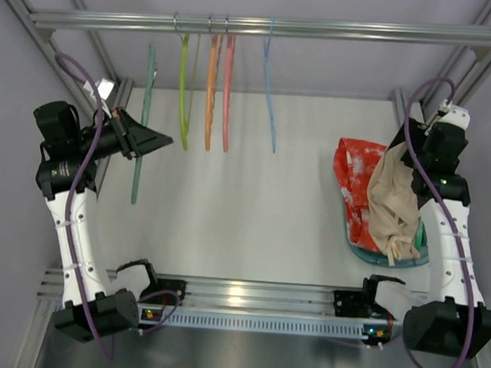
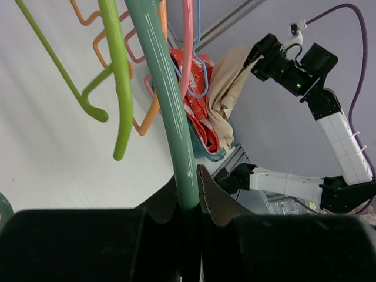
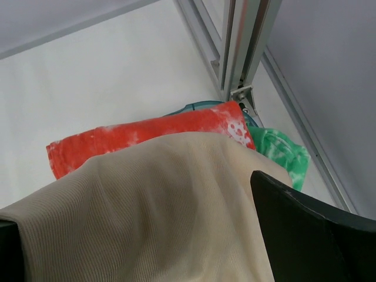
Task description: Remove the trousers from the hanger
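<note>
The teal hanger (image 1: 138,172) hangs bare at the left, below the rail. My left gripper (image 1: 135,138) is shut on its bar; the left wrist view shows the hanger (image 2: 164,88) pinched between the jaws of the left gripper (image 2: 189,191). The beige trousers (image 1: 392,203) are off the hanger at the far right. They drape from my right gripper (image 1: 409,153) down onto a basket. In the right wrist view the trousers (image 3: 176,205) fill the gap of the right gripper (image 3: 132,200), whose fingers (image 3: 311,235) stand wide apart. The trousers also show in the left wrist view (image 2: 226,94).
A teal basket (image 1: 392,260) at the right holds a red cloth with white blotches (image 1: 351,179) and a green cloth (image 3: 282,150). Lime-green (image 1: 184,104), orange (image 1: 209,97), pink (image 1: 227,98) and blue (image 1: 271,101) hangers hang from the rail (image 1: 324,28). Frame posts stand at both back corners.
</note>
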Controlling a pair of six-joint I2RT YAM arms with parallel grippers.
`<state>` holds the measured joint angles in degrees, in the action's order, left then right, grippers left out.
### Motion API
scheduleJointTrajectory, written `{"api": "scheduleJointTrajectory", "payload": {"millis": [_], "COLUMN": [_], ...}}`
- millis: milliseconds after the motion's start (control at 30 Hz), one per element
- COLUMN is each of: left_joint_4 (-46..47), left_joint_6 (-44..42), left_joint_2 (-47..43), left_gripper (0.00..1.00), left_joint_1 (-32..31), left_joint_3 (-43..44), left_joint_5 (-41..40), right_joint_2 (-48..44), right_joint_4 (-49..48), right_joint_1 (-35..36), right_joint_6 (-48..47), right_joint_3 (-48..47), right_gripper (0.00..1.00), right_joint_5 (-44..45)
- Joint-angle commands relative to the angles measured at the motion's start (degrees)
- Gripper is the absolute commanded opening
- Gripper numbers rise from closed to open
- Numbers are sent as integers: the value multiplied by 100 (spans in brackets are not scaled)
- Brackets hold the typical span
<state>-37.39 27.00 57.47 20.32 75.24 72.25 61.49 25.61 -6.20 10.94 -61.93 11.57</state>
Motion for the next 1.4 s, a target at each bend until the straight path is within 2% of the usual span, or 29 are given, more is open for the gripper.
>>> {"api": "scheduleJointTrajectory", "payload": {"millis": [0,300,433,667,900,1167,1367], "left_joint_4": [434,434,425,425,416,452,724], "left_joint_6": [-353,-1179,-1548,-1698,-1883,-1743,-1093], "left_joint_2": [334,1573,2091,2979,3218,3647,3876], "left_gripper": [0,0,0,0,0,0,1], "left_joint_1": [139,447,447,429,350,306,236], "left_joint_3": [526,1396,1870,2705,3022,3628,3699], "left_joint_5": [491,1274,1195,879,633,413,-53], "right_joint_2": [-261,-348,-305,-226,-164,-129,-138], "right_joint_4": [251,770,814,832,832,806,814], "right_joint_1": [-75,-110,-110,-119,-127,-127,-127], "right_joint_6": [-180,-479,-444,-347,-268,-206,-197], "right_joint_3": [-539,-970,-1101,-1304,-1234,-1207,-1234], "right_gripper": [100,99,99,99,99,99,99], "right_joint_5": [-296,-920,-955,-1061,-1113,-1526,-1562]}}
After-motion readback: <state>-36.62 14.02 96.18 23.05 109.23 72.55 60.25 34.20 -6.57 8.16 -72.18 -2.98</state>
